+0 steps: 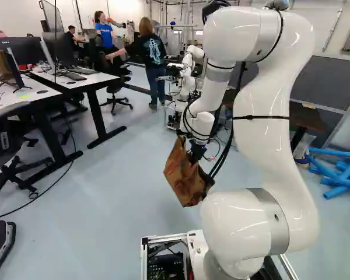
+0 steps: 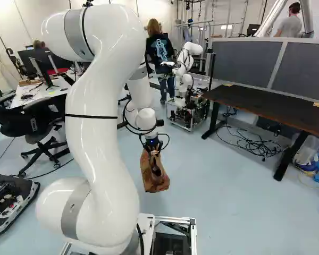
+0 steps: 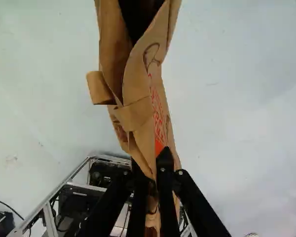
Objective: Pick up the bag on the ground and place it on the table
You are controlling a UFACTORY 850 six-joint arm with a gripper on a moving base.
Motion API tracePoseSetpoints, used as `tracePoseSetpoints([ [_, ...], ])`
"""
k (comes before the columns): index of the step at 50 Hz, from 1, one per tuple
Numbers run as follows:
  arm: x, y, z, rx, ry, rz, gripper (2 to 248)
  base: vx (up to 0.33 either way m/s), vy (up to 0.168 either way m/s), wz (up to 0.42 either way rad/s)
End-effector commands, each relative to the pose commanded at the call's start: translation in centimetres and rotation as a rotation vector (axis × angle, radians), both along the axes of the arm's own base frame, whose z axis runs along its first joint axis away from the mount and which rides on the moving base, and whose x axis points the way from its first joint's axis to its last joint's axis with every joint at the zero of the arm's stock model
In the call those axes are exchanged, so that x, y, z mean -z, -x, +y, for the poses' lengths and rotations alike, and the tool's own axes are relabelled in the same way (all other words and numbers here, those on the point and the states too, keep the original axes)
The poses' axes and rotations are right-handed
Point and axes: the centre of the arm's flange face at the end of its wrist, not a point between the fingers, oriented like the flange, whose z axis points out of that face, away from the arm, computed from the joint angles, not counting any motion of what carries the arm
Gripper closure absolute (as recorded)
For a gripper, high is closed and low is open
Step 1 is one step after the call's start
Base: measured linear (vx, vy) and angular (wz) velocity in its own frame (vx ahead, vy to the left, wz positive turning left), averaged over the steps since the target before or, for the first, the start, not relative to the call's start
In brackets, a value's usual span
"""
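Hanging over floor (image 2: 228, 212): brown paper bag (image 1: 184, 175) (gaping, contents hidden in shadow), fingers (image 3: 166, 192) clamped on it.

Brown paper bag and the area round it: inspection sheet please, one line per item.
Surface: dark-topped table stands at the right of the right base view; pale floor below the arm.
Job's things: brown paper bag hangs from the gripper, not yet on the table.
Clutter: blue tubes lie in a loose pile at the right of the left base view.
Gripper: shut on the bag, one finger on each side.
Cables: black floor cables lie tangled under the table; possible snag if the base drives there.
Surroundings: another robot beyond the arm; white desks at the left of the left base view.
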Motion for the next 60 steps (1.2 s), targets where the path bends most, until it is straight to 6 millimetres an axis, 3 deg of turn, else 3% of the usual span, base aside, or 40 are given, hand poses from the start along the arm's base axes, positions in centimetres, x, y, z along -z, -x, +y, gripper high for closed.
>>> tracePoseSetpoints([
  [60, -9.0, 0.1, 1.4, 0.044, -0.126, 0.112, 223, 0.000, 0.000, 0.000],
])
